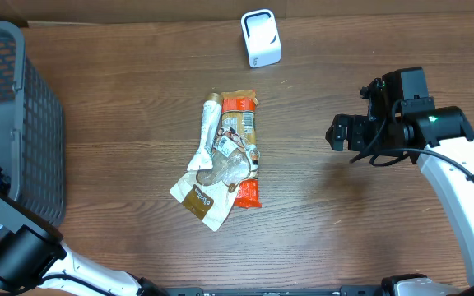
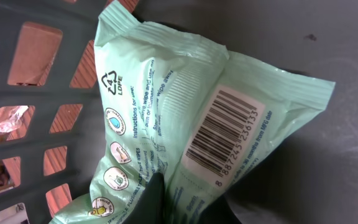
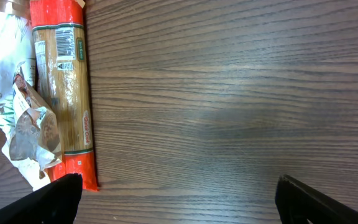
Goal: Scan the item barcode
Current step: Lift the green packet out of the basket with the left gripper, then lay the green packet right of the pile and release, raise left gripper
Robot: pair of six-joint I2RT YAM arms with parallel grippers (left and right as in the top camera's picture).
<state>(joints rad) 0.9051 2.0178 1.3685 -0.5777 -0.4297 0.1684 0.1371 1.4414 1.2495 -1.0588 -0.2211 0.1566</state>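
1. One wooden desk (image 1: 344,230) carries everything.
2. At its left edge stands a grey lattice basket (image 1: 15,123).
3. Two arms: the left arm (image 1: 6,255) comes in at the near left corner beside the basket. The right arm (image 1: 443,156) reaches in from the right, above bare wood.
4. Right jaws stand wide apart with nothing between them, well right of the pile.
5. Mid-desk lies a pile of packets: a spaghetti pack (image 1: 241,123) with orange ends, a white packet (image 1: 208,131) just left of it, a crumpled clear wrapper (image 1: 229,164) across both, and a tan pouch (image 1: 200,197) at the near end.
6. The green wipes pack (image 2: 185,112) lies inside the basket, against its lattice wall. Left jaws are closed on its near edge; one dark finger (image 2: 157,199) shows over the film.
7. A white scanner (image 1: 261,38) sits at the far edge, well apart from the pile.
8. The barcode (image 2: 222,137), on a white label, faces the left wrist camera.
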